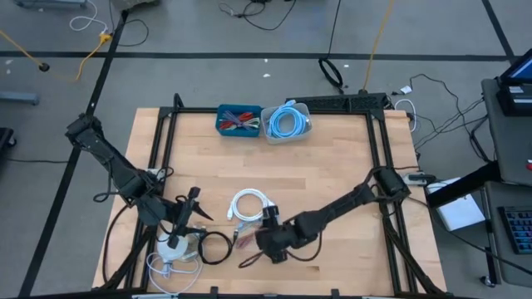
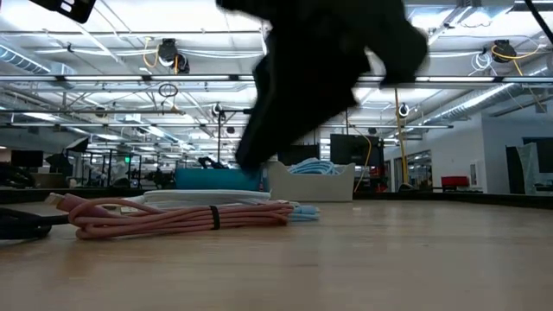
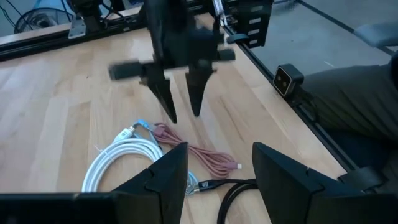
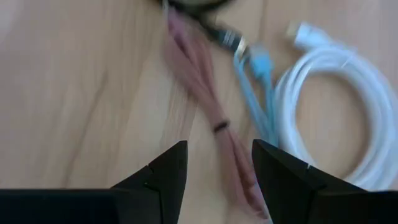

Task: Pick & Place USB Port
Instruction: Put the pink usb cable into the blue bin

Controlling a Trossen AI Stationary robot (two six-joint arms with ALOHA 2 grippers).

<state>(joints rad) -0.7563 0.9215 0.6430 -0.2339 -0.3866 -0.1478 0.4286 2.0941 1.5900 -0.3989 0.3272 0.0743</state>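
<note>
At bench six o'clock: right gripper (image 1: 268, 242) jaws parted, empty, above pink bundled USB cable (image 4: 214, 118) | step: approach | next: descend, close on bundle | left gripper (image 1: 184, 218) at seven o'clock, open, empty

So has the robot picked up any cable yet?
Not yet. Nothing looks placed: the pink cable and white cable lie loose on the table. The right gripper is open above the pink cable, holding nothing. The left gripper waits open nearby. Grabbing and placing are left.
</note>
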